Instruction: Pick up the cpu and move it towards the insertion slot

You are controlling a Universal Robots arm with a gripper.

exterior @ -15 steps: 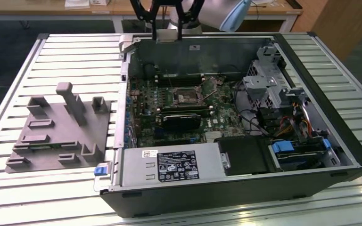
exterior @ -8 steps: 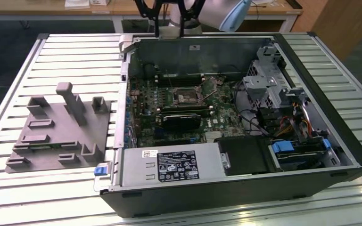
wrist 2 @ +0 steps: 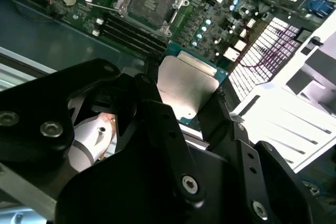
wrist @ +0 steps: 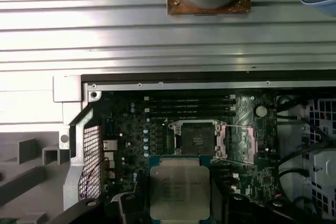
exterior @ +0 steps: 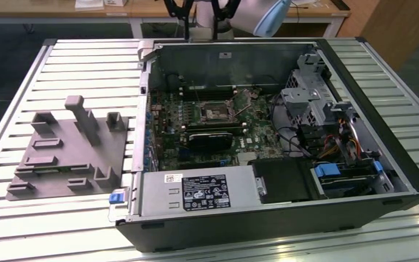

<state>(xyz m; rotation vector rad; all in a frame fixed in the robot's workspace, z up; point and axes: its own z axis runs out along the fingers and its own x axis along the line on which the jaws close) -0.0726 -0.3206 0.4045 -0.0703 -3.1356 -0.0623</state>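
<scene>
between the black jaws of the gripper (wrist 2: 191, 100), the cpu (wrist 2: 188, 88) sits clamped by its side edges, silver lid facing the camera in the second wrist view and its green rim showing along the far edge. the jaws are clenched on the chip, one dark finger (wrist 2: 152, 98) on one side and the other finger (wrist 2: 218, 111) on the opposite side. in the first wrist view the same cpu (wrist: 179, 191) hangs over the motherboard (wrist: 247, 129), just short of the insertion slot (wrist: 195, 138), whose shiny metal frame and dark centre lie bare with its load plate swung aside. the chip is held above the board, apart from the socket, not seated in it.

beyond the slot, rows of black memory sockets (wrist: 189, 104) run along the board, and the open computer case (exterior: 406, 180) surrounds it all. in the exterior view the insertion slot (exterior: 214, 112) sits near the middle of the green board, with a long black card (exterior: 208, 140) just below it and a blue-tabbed drive bay (exterior: 344, 174) toward the exterior view's right. a grey plastic fixture (exterior: 67, 150) with upright blocks rests on the ribbed metal tabletop (exterior: 20, 229) at the exterior view's left, beside the case. the arm's pale blue-and-grey body (exterior: 264, 15) leans in from the far edge of the scene.
</scene>
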